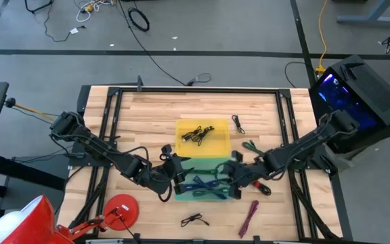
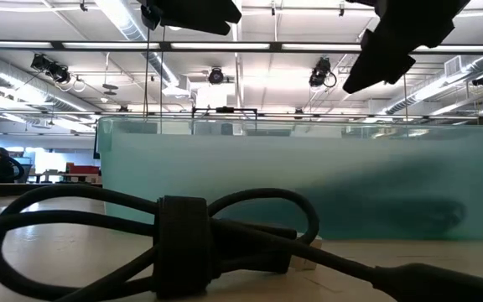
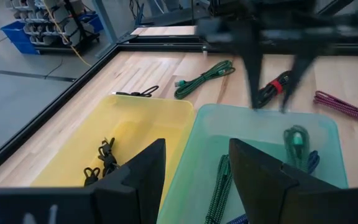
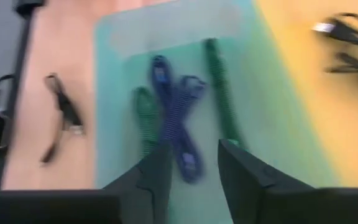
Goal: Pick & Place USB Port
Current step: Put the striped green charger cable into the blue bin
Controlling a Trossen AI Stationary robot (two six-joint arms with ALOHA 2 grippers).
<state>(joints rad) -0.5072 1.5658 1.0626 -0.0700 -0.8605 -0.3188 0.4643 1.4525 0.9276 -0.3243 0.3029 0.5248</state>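
Observation:
A teal bin (image 1: 219, 161) sits at the table's near middle, with a yellow bin (image 1: 181, 126) touching its far side. Blue (image 4: 176, 118) and green (image 4: 219, 93) bundled USB cables lie crossed on the teal bin's floor. Black cables (image 1: 196, 134) lie in the yellow bin. My left gripper (image 3: 197, 146) is open and empty above the teal bin's left edge (image 1: 179, 177). My right gripper (image 4: 192, 146) is open and empty above the teal bin's right side (image 1: 234, 181), over the blue cable. In the left wrist view the right gripper (image 3: 272, 68) shows open above the bin's far wall.
Loose cables lie on the wood: black (image 1: 237, 124) and green (image 1: 251, 146) right of the yellow bin, red-banded black (image 1: 264, 187) by my right gripper, magenta (image 1: 249, 217) and black (image 1: 193, 219) near the near edge. A red disc (image 1: 120, 207) sits near left.

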